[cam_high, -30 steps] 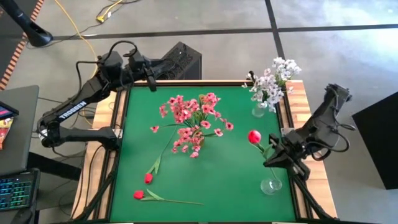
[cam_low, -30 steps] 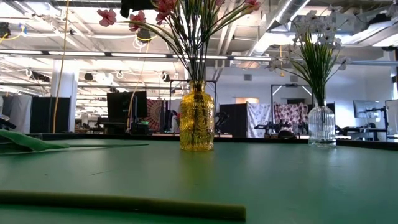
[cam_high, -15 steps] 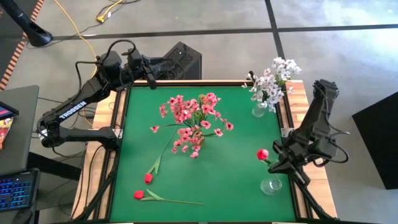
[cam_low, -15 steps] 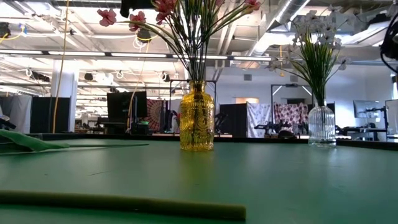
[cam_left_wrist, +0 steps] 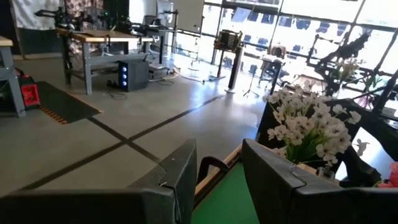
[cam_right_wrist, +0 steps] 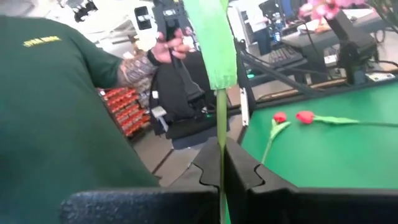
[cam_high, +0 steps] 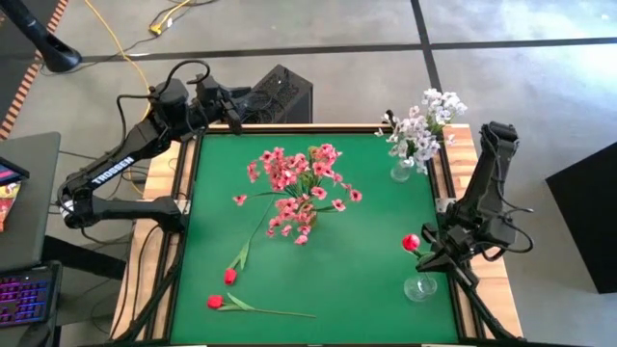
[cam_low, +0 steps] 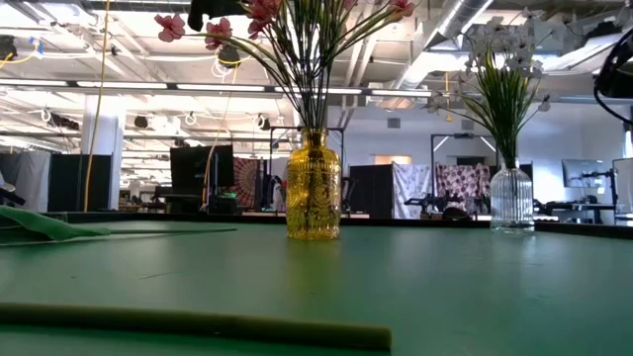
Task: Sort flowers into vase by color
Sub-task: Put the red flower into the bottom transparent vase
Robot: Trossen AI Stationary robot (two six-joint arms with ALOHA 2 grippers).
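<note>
My right gripper (cam_high: 425,254) is shut on a red-bud flower, whose bud (cam_high: 411,242) sits just beyond an empty clear glass vase (cam_high: 420,286) by the table's near right edge. Two more red-bud flowers (cam_high: 230,276) (cam_high: 215,302) lie flat on the green mat near the near left corner. Pink sprays (cam_high: 297,181) stand in a yellow vase (cam_low: 313,188) mid-table. White sprays (cam_high: 425,118) stand in a ribbed clear vase (cam_low: 511,200) at the far right. My left gripper (cam_left_wrist: 217,177) is open over the far left corner and touches nothing. My right gripper pinches the flower's thin green stem (cam_right_wrist: 221,158) between its two shut fingers, which lie across the stem. The flower is lifted clear of the table. A broad green leaf (cam_right_wrist: 211,37) rises beyond the fingers. The stem's lower end reaches below the fingers.
A person in a green shirt (cam_right_wrist: 56,112) stands beyond the table's near edge. Wooden side rails (cam_high: 472,169) border the mat. A long green stem (cam_low: 198,324) lies across the near foreground of the low view. Bare mat (cam_high: 347,270) stretches between the yellow vase and the clear vase.
My right gripper has carried the red-bud flower toward the table's near edge and slightly right, closer to the empty clear vase, most of it in the first half second. The right arm's elbow has swung left, toward the table. The flower stays held.
</note>
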